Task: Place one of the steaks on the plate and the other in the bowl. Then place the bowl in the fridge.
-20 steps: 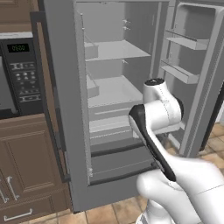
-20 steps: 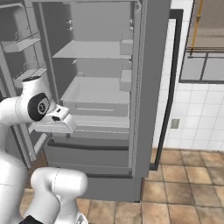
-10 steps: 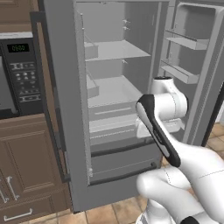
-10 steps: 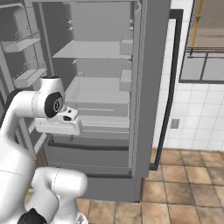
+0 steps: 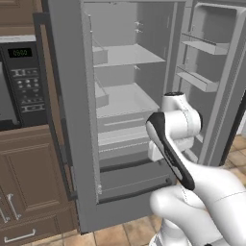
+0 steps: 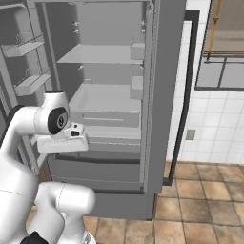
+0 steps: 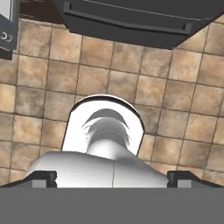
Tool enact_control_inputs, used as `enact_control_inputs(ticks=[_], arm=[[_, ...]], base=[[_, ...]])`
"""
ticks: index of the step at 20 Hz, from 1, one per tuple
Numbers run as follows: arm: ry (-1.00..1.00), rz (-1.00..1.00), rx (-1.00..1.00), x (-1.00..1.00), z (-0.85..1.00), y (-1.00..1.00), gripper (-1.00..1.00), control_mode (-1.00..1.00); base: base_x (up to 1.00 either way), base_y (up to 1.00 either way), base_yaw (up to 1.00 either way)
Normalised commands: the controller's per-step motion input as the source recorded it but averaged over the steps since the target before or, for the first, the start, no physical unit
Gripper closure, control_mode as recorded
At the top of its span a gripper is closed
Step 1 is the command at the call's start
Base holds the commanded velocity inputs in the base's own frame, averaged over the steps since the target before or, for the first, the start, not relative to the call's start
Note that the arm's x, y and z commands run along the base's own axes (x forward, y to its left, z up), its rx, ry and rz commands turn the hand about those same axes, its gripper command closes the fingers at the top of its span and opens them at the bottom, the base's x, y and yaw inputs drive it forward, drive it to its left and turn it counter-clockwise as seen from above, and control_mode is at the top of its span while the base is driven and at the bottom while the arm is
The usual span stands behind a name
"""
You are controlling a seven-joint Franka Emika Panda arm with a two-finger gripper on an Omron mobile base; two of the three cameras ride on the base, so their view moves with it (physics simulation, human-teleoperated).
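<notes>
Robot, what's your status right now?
Fingers open, holding nothing. Fridge doors open, shelves bare. Arm folded low before it.

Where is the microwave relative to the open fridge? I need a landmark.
In the left base view the black microwave sits at the left edge, built into brown wooden cabinets, directly left of the fridge and its open door.

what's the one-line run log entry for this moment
fridge: both doors open, shelves bare | bowl: not on any shelf | gripper: open, empty, aimed at the floor | arm: folded in front of fridge
</notes>
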Motion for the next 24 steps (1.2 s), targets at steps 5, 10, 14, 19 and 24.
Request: enact_control_inputs(ticks=[5,10,14,19,24], arm=[[0.00,0.00,0.00,-0.01,-0.01,0.03,-1.00,-1.00],[0.00,0.00,0.00,-0.01,0.00,0.00,-1.00,1.00],[0.00,0.00,0.00,0.00,0.00,0.00,-1.00,1.00],[0.00,0.00,0.00,0.00,0.00,0.00,-1.00,1.00],[0.00,0.00,0.00,0.00,0.00,0.00,-1.00,1.00]], base=[[0.00,0.00,0.00],[-0.14,-0.02,0.13],[-0.30,-0.04,0.37],[-0.28,-0.15,0.58],[-0.51,-0.23,0.65]])
